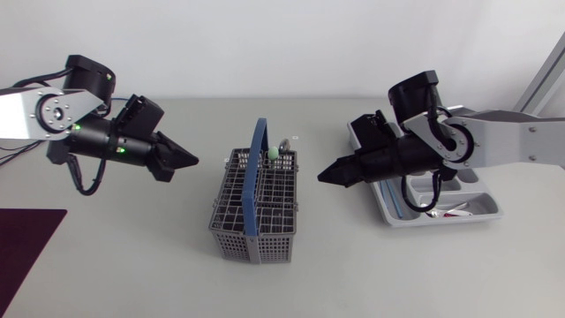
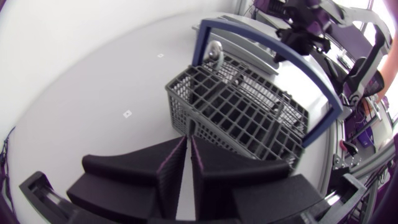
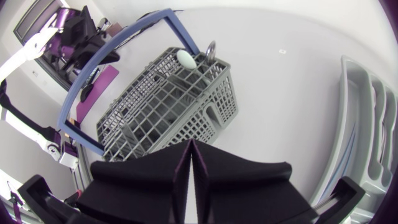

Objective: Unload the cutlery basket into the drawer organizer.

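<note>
A grey cutlery basket [image 1: 256, 201] with a blue handle [image 1: 257, 168] stands mid-table. A pale green-white utensil head [image 1: 275, 151] and a metal spoon's bowl [image 1: 285, 143] stick up at its far end. The same basket [image 2: 239, 112] lies ahead of my left gripper [image 2: 187, 144], which is shut and empty. My left gripper [image 1: 190, 161] hovers left of the basket. My right gripper [image 1: 325, 175] hovers right of it, also shut and empty; the basket [image 3: 165, 106] lies ahead of that gripper [image 3: 192, 148]. The grey drawer organizer [image 1: 481, 212] sits at the right, partly under my right arm, with cutlery in it.
A dark purple mat [image 1: 25, 247] lies at the table's front left corner. The organizer's compartments [image 3: 370, 118] show beside my right gripper. Bare tabletop surrounds the basket in front and behind.
</note>
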You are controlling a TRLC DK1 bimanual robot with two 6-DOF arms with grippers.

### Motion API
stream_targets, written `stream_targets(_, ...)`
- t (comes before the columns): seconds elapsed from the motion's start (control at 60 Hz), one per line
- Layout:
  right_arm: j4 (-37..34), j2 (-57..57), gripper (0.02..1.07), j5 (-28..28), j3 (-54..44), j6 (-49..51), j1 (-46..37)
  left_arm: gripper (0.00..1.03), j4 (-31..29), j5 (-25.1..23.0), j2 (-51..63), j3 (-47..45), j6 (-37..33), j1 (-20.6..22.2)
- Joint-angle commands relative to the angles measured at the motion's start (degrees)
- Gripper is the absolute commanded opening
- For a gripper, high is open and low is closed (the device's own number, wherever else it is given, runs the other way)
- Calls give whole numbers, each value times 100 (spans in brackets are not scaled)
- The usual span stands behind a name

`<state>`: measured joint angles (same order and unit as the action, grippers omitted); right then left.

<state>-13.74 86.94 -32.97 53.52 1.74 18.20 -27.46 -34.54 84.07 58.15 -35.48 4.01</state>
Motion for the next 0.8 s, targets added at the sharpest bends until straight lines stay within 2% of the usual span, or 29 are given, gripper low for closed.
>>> stream_targets(0.0,108,350,10,19,273,81,-79,19,-330,-79,-365,-366,-407,91)
stream_targets(0.167,275,966,10,19,730,64,-229,19,-1121,-79,-734,-682,-890,478)
stream_targets(0.467,310,2029,10,-25,1653,55,-413,18,-1868,-70,-1130,-1095,-1224,1146)
stream_targets(0.683,231,2469,10,-113,2163,-42,-343,18,-1973,-70,-1227,-1421,-1250,1638)
stream_targets(0.783,222,2636,10,-245,2427,-200,-282,18,-1912,-70,-1051,-1473,-1233,1682)
